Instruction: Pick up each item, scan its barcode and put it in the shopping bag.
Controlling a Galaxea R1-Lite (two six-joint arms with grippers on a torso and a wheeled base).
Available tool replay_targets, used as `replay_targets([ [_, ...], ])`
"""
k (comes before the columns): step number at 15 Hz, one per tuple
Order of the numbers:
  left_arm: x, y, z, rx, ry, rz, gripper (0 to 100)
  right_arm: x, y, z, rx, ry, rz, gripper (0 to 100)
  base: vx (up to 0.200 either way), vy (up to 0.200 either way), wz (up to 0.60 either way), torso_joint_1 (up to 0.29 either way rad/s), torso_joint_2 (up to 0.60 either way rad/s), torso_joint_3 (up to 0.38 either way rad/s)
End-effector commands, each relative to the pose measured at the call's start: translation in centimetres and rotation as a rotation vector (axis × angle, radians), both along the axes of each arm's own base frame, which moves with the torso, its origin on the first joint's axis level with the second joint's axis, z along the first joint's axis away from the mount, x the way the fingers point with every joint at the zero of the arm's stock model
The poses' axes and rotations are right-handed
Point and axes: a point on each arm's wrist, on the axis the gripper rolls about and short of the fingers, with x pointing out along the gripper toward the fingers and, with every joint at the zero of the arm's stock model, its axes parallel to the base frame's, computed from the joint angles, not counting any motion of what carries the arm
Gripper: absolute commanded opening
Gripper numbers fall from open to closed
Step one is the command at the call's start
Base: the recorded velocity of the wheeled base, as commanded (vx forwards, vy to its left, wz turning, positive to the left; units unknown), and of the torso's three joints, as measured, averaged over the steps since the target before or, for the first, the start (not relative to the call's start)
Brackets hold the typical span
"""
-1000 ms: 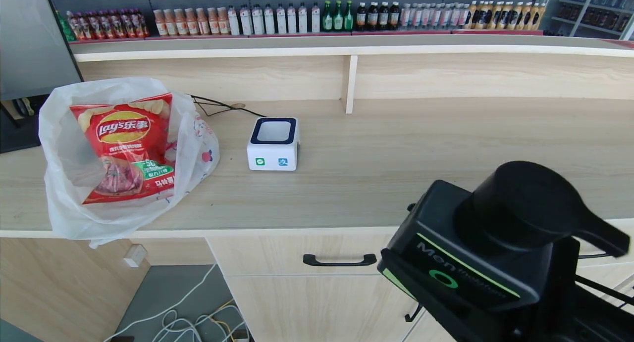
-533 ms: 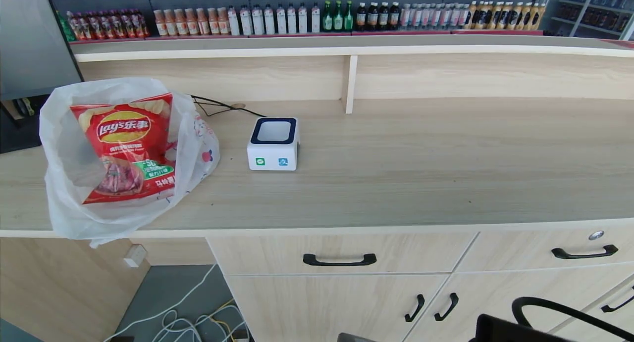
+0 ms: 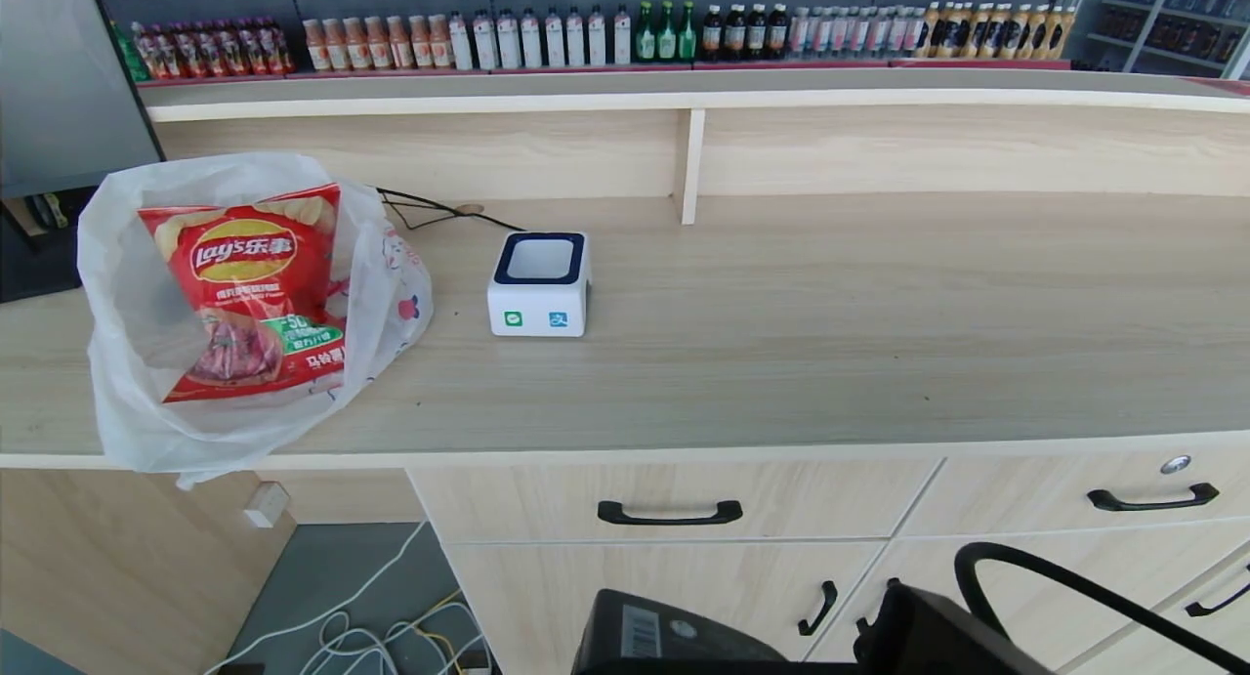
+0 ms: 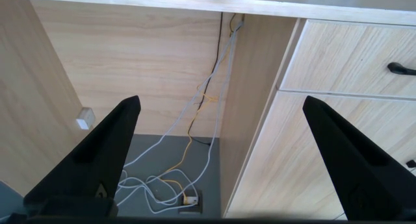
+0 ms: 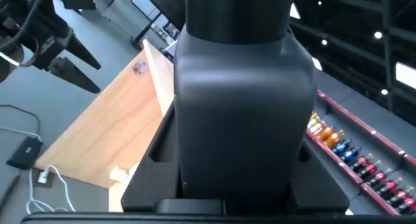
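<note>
Right pincer (image 5: 234, 198) clamps the black plastic pump bottle (image 3: 674, 646) at bottom centre, left pincer (image 4: 214, 159) gapes empty; scanning step, I reckon, so its barcode (image 3: 640, 632) must rise over the white cube scanner (image 3: 539, 284) on the wooden desk (image 3: 830, 343).

I read this as a shop checkout: stocked drink bottles (image 3: 586, 35) on shelving behind the worktop (image 3: 781, 323), payment scanner (image 3: 539, 284).

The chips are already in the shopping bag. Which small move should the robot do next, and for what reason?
Probably raise the black item toward the scanner, turning its barcode label to the scanner's window. The item is low in front of the drawers, below the counter, with its label facing up. The scanner stands free beside the shopping bag, so scanning seems to be the step not yet done.
</note>
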Motion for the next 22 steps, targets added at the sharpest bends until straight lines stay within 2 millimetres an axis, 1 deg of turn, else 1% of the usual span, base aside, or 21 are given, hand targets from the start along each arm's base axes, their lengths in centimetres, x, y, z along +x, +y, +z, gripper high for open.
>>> replay_targets([
  [1, 0.0, 0.0, 0.0, 0.0, 0.0, -0.001, 100, -0.2, 0.9, 0.2, 0.0, -0.108, -0.019, 0, 0.0, 0.0, 0.0, 0.0, 0.0, 0.0],
  [3, 0.0, 0.0, 0.0, 0.0, 0.0, -0.001, 100, -0.2, 1.0, 0.0, -0.01, -0.123, -0.01, 0, 0.0, 0.0, 0.0, 0.0, 0.0, 0.0],
  [5, 0.0, 0.0, 0.0, 0.0, 0.0, -0.001, 100, -0.2, 1.4, 0.1, -0.011, -0.201, 0.024, 0, 0.0, 0.0, 0.0, 0.0, 0.0, 0.0],
  [7, 0.0, 0.0, 0.0, 0.0, 0.0, -0.001, 100, -0.3, 1.1, 0.3, -0.006, -0.282, 0.007, 0, 0.0, 0.0, 0.0, 0.0, 0.0, 0.0],
  [9, 0.0, 0.0, 0.0, 0.0, 0.0, 0.0, 100, -0.2, 1.1, 0.9, 0.013, -0.365, -0.033, 0, 0.0, 0.0, 0.0, 0.0, 0.0, 0.0],
  [10, 0.0, 0.0, 0.0, 0.0, 0.0, 0.0, 100, 0.2, 1.2, 1.4, 0.029, -0.387, -0.055, 0, 0.0, 0.0, 0.0, 0.0, 0.0, 0.0],
  [11, 0.0, 0.0, 0.0, 0.0, 0.0, 0.0, 100, 0.7, 1.3, 2.0, 0.045, -0.445, -0.095, 0, 0.0, 0.0, 0.0, 0.0, 0.0, 0.0],
  [12, 0.0, 0.0, 0.0, 0.0, 0.0, 0.0, 100, 1.2, 0.9, 2.4, 0.05, -0.512, -0.148, 0, 0.0, 0.0, 0.0, 0.0, 0.0, 0.0],
  [14, 0.0, 0.0, 0.0, 0.0, 0.0, 0.0, 100, 1.7, 0.5, 2.6, 0.044, -0.601, -0.212, 0, 0.0, 0.0, 0.0, 0.0, 0.0, 0.0],
  [16, 0.0, 0.0, 0.0, 0.0, 0.0, 0.0, 100, 2.1, 0.5, 2.5, 0.034, -0.616, -0.228, 0, 0.0, 0.0, 0.0, 0.0, 0.0, 0.0],
  [17, 0.0, 0.0, 0.0, 0.0, 0.0, 0.0, 100, 2.4, -0.2, 2.9, 0.035, -0.685, -0.282, 0, 0.0, 0.0, 0.0, 0.0, 0.0, 0.0],
  [18, 0.0, 0.0, 0.0, 0.0, 0.0, 0.0, 100, 2.3, -0.7, 3.5, 0.05, -0.759, -0.324, 0, 0.0, 0.0, 0.0, 0.0, 0.0, 0.0],
  [19, 0.0, 0.0, 0.0, 0.0, 0.0, -0.001, 100, 2.3, -0.6, 3.7, 0.051, -0.781, -0.335, 0, 0.0, 0.0, 0.0, 0.0, 0.0, 0.0],
  [21, 0.0, 0.0, 0.0, 0.0, 0.0, 0.0, 100, 2.7, 0.4, 3.4, 0.042, -0.801, -0.34, 0, 0.0, 0.0, 0.0, 0.0, 0.0, 0.0],
  [22, 0.0, 0.0, 0.0, 0.0, 0.0, 0.0, 100, 3.2, 1.4, 3.2, 0.035, -0.809, -0.342, 0, 0.0, 0.0, 0.0, 0.0, 0.0, 0.0],
])
